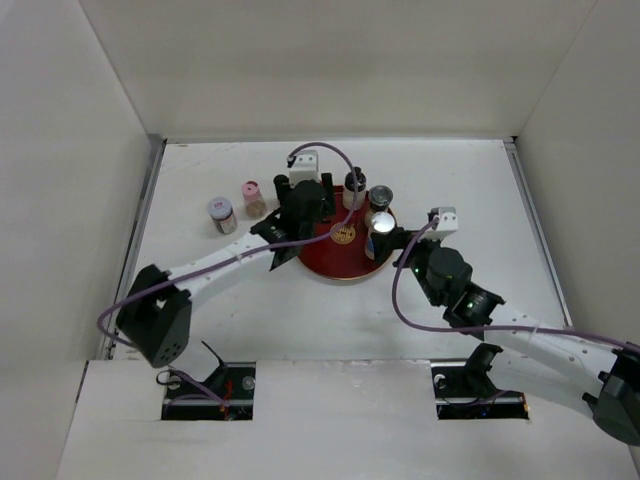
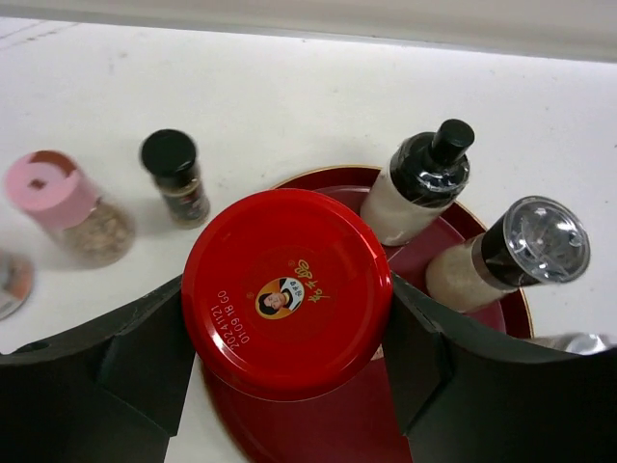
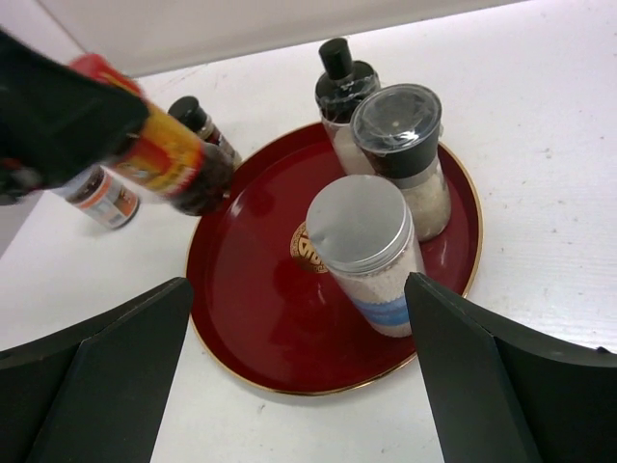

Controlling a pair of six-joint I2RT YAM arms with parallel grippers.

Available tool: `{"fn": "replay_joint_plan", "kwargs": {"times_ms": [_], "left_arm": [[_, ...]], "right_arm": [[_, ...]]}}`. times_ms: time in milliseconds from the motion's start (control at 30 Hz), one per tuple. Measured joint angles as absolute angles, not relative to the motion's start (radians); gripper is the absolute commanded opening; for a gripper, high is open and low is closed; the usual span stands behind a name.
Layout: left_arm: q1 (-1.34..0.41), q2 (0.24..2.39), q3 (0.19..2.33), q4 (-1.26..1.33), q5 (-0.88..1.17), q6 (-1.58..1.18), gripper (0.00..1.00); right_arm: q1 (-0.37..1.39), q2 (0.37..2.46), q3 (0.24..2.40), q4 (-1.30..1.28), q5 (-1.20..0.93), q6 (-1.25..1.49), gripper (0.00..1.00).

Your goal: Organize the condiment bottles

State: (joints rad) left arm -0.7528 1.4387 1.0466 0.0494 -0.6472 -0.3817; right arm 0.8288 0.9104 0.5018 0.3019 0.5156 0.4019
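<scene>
Left gripper [image 2: 289, 333] is clamped on the round red-capped glass jar [image 2: 287, 289], a finger on each side. The round dark-red tray [image 2: 318, 429] sits right beneath it. Ahead to its right, on the tray: a black-capped bottle [image 2: 424, 178] and a grey-lidded clear grinder [image 2: 511, 251]. Off to its left on the table: a pink-capped jar [image 2: 43, 183] and a small black-capped jar [image 2: 172, 159]. Right gripper [image 3: 299, 282] gapes wide and holds nothing. A silver-capped cylindrical shaker [image 3: 362, 227] stands just ahead between its fingers, untouched.

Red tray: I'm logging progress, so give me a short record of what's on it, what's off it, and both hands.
on tray: black-top grinder, grey-cap grinder, silver-cap shaker
off tray: pink-cap jar, small black-cap jar, lilac-cap jar
left hand: grips red-lid jar, upright over tray rim
right hand: open, empty, facing silver-cap shaker
</scene>
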Motion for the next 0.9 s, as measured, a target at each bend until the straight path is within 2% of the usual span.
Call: {"fn": "replay_joint_plan", "kwargs": {"times_ms": [267,500,633,767,900], "left_arm": [[-0.706,1.775,1.205,0.117,-0.574,-0.335,0.44],[-0.673,1.902,1.290,0.164,-0.536,-0.302,0.47],[-0.662,1.909,1.292,0.195,-0.525,-0.294,0.60],[-0.662,1.910,1.292,0.227,-0.526,-0.285,0.84],[-0.662,1.903,1.290,0.311,-0.529,-0.285,0.93]], "right_arm": [[0.815,0.899,0.493,0.305,0.516,0.416,0.98],[0.815,0.898,0.492,0.305,0.515,0.417,0.99],[0.815,0.904,0.492,0.307,0.515,0.419,0.99],[0.815,0.923,0.492,0.308,0.511,0.419,0.99],[0.815,0.933,0.492,0.307,0.504,0.419,1.00]]}}
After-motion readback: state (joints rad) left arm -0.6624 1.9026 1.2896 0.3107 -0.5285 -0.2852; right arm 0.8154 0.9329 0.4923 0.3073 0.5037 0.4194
